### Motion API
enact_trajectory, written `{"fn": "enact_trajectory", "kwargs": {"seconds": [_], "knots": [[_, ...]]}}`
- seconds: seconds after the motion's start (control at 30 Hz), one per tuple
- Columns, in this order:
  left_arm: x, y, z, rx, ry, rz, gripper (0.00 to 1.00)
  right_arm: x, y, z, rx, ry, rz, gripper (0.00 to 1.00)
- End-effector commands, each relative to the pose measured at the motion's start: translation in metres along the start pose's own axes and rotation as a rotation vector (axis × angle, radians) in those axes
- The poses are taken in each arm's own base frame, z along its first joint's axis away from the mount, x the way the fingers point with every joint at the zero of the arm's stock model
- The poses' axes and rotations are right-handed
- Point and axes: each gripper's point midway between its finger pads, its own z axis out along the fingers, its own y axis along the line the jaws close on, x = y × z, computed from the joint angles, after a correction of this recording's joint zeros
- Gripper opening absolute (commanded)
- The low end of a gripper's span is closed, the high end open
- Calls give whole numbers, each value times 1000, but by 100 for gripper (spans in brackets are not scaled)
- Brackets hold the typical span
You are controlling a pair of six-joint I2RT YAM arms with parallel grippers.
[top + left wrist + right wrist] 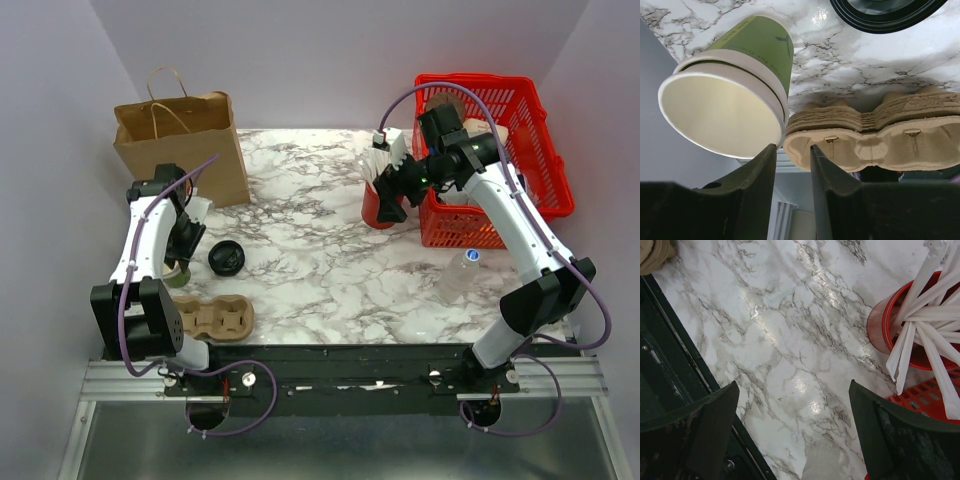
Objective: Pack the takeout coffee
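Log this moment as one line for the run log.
left jaws: narrowly apart at olive-green paper cup rim | round black plastic lid: off, on white marble table | right jaws: wide open, empty

Just ahead of the left gripper, we are seeing the takeout coffee cup, matt olive paper with a smooth cream inside. Beside it, a carrier tray is showing rough, fibrous brown pulp. Beyond, a black lid is gleaming like glossy plastic on the polished marble-look table.
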Motion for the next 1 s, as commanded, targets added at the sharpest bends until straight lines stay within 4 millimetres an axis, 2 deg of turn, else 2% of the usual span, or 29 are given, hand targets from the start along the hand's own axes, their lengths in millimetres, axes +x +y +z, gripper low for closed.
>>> {"fn": "enact_trajectory", "kwargs": {"seconds": [0.0,0.37,0.63,0.97], "knots": [[-3,1,3,10,2,-3,40,2,0,-1,11,12,-6,100],[-4,4,5,11,18,-15,21,0,0,2,8,11,-7,100],[-7,10,-2,-18,8,-22,0,0,2,7,-10,11,-3,100],[-11,25,-19,-89,-27,-37,0,-7,1,8,-23,-3,-27,100]]}}
